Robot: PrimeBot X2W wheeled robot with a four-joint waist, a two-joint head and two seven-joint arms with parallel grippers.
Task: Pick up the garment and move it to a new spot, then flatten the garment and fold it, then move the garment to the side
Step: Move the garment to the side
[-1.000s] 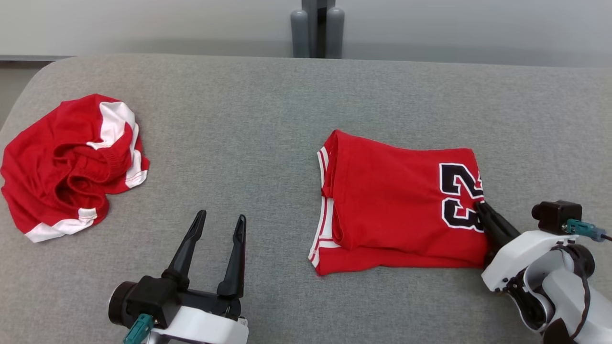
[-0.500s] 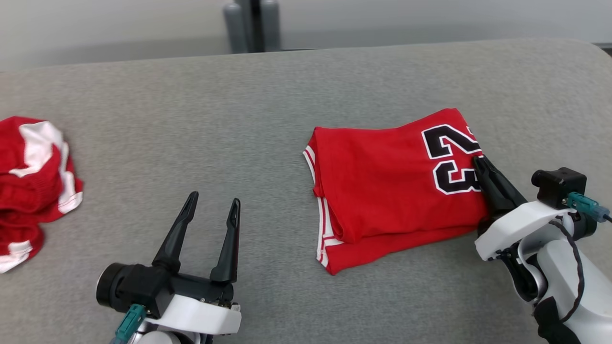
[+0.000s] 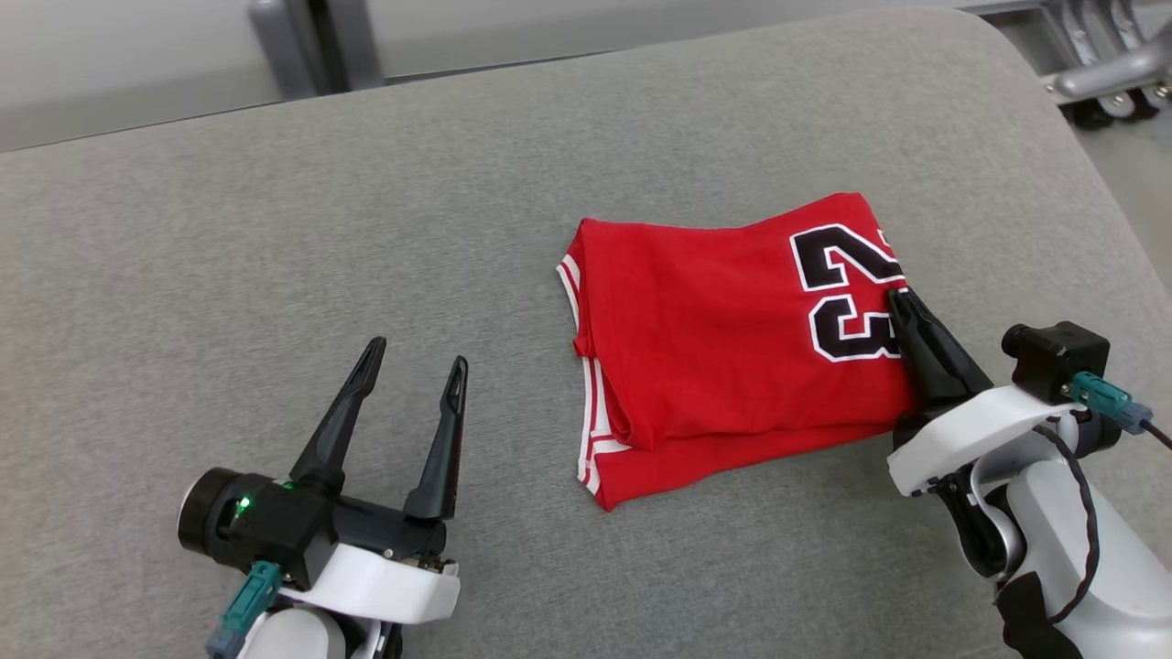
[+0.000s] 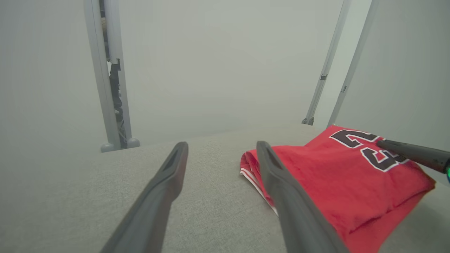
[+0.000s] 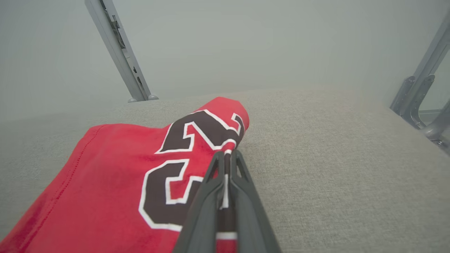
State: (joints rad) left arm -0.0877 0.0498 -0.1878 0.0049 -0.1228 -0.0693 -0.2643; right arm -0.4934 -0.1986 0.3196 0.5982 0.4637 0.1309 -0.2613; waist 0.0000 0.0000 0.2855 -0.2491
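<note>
Right gripper (image 3: 900, 304) sits at about 4 o'clock in the head view, its two dark fingers pressed together on the right-hand edge of the folded red jersey (image 3: 714, 348). In the right wrist view the gripper (image 5: 226, 155) has a strip of the printed fabric caught between its closed fingers, though how many layers are pinched is hard to make out.

Left gripper (image 3: 417, 357) is at 7 o'clock in the head view, fingers spread wide and holding nothing, above the grey cloth surface (image 3: 275, 275) and apart from the jersey, which lies toward its 3 o'clock. The left wrist view looks along those parted fingers (image 4: 168, 182), with the jersey (image 4: 334, 182) at 4 o'clock and the other arm's fingers (image 4: 411, 154) reaching onto it from 3 o'clock.

The jersey lies as a rough rectangle just right of the middle of the surface, white-striped edges toward 9 o'clock. The black, white-edged number 23 (image 3: 847, 293) is at its 3 o'clock end, right beside the pinching fingertips. A grey metal post (image 3: 311, 46) stands beyond the surface at 11 o'clock, and more metal framing (image 3: 1108, 64) at 1 o'clock.
</note>
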